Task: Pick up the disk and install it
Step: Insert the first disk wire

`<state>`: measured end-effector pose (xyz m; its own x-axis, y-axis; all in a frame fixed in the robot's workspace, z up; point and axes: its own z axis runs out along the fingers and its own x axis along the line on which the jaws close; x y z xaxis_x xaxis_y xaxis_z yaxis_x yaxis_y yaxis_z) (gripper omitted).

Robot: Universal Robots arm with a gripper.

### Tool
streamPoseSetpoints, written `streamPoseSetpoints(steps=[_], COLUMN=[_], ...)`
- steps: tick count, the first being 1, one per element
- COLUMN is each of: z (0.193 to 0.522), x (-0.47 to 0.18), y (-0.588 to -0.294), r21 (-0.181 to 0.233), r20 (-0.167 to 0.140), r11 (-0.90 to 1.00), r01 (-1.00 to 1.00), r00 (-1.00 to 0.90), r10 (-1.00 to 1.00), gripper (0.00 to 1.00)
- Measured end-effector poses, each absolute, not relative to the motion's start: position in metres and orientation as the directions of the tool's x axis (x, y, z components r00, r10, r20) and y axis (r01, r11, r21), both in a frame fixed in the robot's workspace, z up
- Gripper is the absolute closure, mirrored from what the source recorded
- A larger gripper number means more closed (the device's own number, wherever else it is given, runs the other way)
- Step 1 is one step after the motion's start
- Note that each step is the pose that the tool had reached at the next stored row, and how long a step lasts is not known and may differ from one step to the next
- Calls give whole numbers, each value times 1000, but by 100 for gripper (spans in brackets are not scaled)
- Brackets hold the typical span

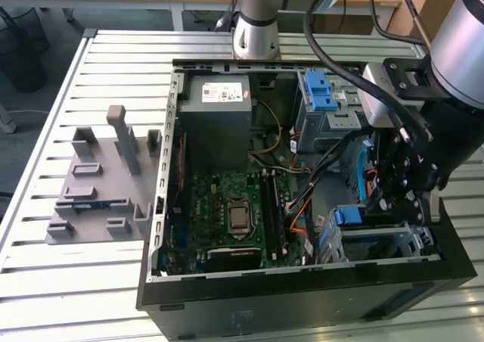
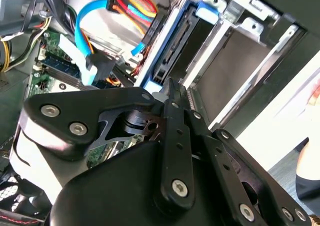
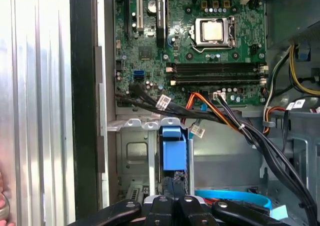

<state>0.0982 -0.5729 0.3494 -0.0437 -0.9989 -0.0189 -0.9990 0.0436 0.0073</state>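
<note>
One disk (image 3: 174, 153) looks nearly seated in the drive cage (image 3: 131, 153), the hand (image 3: 172, 202) at its end, shut and not gripping it.

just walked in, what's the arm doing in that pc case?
The arm's black gripper is down inside the open black computer case, which lies on the slatted metal table. It sits right at the flat hard drive with blue plastic side rails and end bracket, which stands on edge in the grey sheet-metal drive bay at the case's corner on the exterior view's right. The gripper is shut and isn't clamped on the drive.
</note>
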Motion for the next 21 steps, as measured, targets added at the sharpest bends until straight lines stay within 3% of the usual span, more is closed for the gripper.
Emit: streamPoseSetpoints(steps=[21], z=[358], x=[113], y=[-564], r21=[7], r20=[-20], r11=[44], r01=[-999], r00=[-44], r10=[-999], gripper=[89])
